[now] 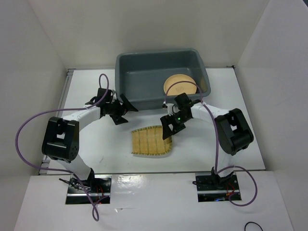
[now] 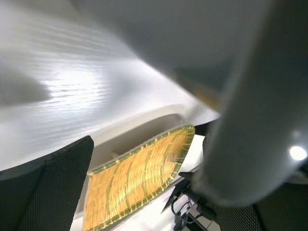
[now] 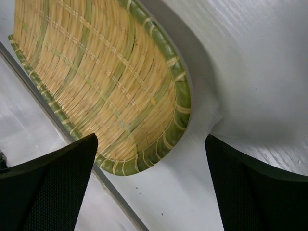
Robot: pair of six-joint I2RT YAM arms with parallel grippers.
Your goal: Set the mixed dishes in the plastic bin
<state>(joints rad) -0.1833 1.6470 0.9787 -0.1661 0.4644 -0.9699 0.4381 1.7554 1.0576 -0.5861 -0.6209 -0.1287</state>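
The dark grey plastic bin (image 1: pixel 144 77) stands at the back middle of the table, with a round tan plate (image 1: pixel 180 86) lying in its right half. The yellow woven bamboo tray (image 1: pixel 151 141) lies flat on the table in front of the bin. My right gripper (image 1: pixel 172 129) hovers open over the tray's far right corner; in the right wrist view the tray's rounded green-rimmed end (image 3: pixel 96 77) sits just ahead of the gripper (image 3: pixel 154 192), nothing between the fingers. My left gripper (image 1: pixel 124 110) is open beside the bin's front left corner, with the tray (image 2: pixel 134 178) ahead of it.
White walls enclose the table on three sides. The bin's blurred grey wall (image 2: pixel 202 43) fills the upper part of the left wrist view, close to that gripper. The right arm's black parts and cable (image 2: pixel 192 204) show beyond the tray.
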